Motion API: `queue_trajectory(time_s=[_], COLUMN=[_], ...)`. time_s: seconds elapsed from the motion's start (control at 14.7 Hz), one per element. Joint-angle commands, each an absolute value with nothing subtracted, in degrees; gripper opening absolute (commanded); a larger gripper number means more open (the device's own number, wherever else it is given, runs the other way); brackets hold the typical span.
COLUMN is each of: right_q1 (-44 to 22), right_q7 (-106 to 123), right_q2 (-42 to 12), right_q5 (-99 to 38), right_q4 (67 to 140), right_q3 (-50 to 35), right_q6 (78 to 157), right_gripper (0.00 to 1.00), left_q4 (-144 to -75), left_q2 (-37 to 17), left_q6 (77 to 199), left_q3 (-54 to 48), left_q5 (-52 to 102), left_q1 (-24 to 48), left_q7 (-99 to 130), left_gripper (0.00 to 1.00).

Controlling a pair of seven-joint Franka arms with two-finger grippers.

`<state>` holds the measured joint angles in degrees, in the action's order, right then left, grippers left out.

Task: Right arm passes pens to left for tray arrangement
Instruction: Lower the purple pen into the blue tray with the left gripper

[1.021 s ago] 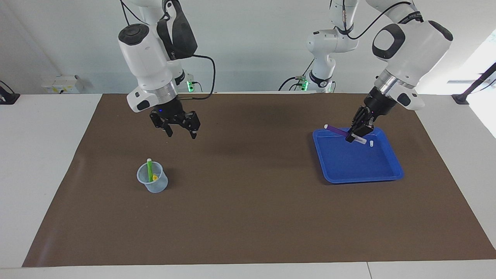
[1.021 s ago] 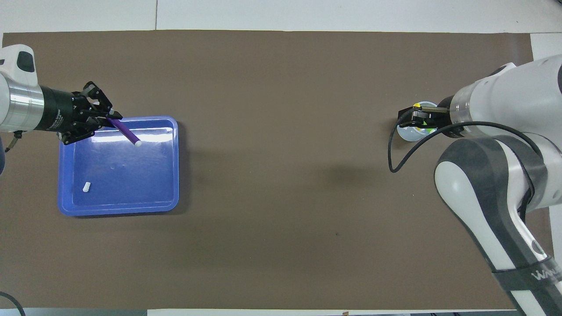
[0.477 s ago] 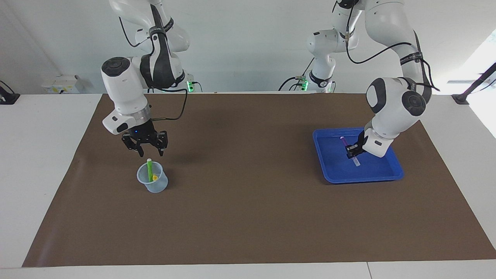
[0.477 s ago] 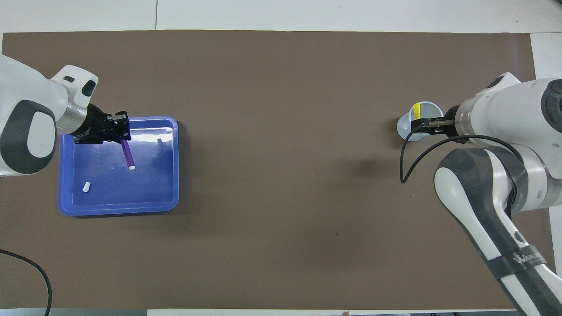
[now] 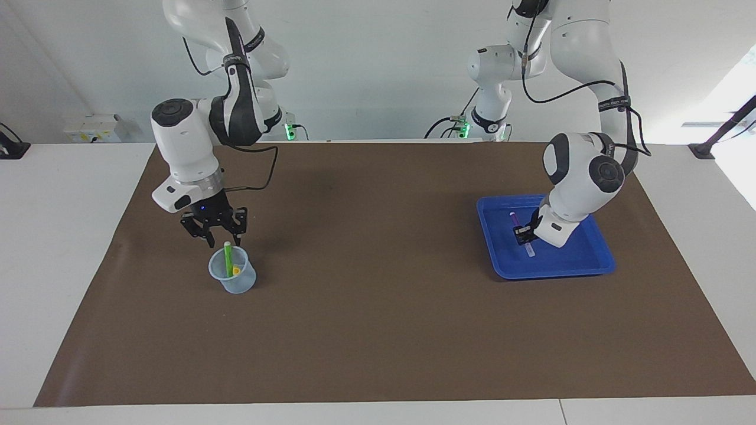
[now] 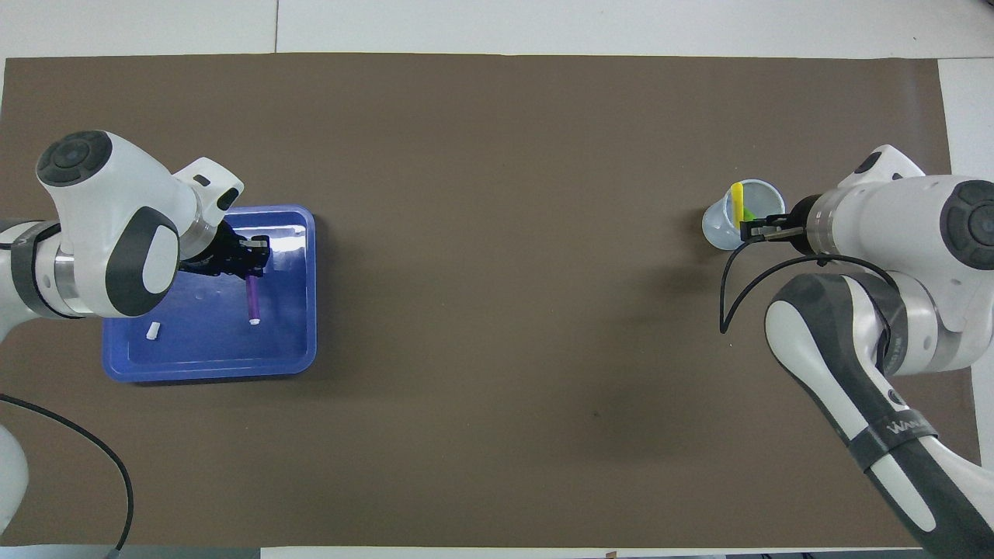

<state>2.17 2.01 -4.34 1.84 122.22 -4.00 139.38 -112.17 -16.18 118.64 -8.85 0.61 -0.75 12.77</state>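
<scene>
Left gripper (image 5: 522,235): lower right of facing view, jaws clamped on purple pen (image 5: 515,219), low in tray (image 5: 599,267).
Right gripper (image 5: 215,234): jaws part-open, empty, over cup (image 5: 239,282).
Left to do: green pen (image 5: 228,260), yellow pen (image 6: 738,204), both in cup.

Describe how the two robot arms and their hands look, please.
Both arms are glossy white with dark grey joint caps and black cables along them. Each ends in a silver wrist ring and a black two-finger hand: left hand, right hand. The right arm's forearm bears white lettering on a dark band.
</scene>
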Motion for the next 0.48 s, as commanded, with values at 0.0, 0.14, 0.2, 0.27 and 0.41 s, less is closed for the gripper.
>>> queue_trajectory(time_s=[0.0, 0.14, 0.2, 0.27, 0.41], right_q1=[2.8, 2.8, 2.7, 2.8, 2.7], right_q7=[3.1, 3.0, 3.0, 3.1, 3.1], right_q2=[-4.2, -3.9, -3.8, -3.9, -3.8], right_q5=[3.0, 3.0, 3.0, 3.0, 3.0], right_q4=[123.0, 123.8, 124.0, 124.0, 123.9], right_q3=[-4.3, -4.4, -4.4, -4.3, -4.4], right_q6=[140.7, 140.7, 140.7, 140.7, 140.4], right_gripper=[0.51, 0.50, 0.48, 0.39, 0.08], left_q4=[-113.5, -113.6, -113.6, -113.6, -113.3], left_q2=[-16.3, -16.5, -16.5, -16.5, -16.5], left_q6=[121.3, 121.9, 122.1, 122.0, 122.0], left_q3=[-8.3, -8.3, -8.4, -8.4, -8.4], left_q5=[-0.7, -0.7, -0.7, -0.7, -0.7], left_q1=[-0.1, -0.1, 0.0, 0.1, 0.1], left_q7=[12.3, 12.0, 11.9, 11.6, 11.3], left_gripper=[0.00, 0.00, 0.23, 0.99, 1.00])
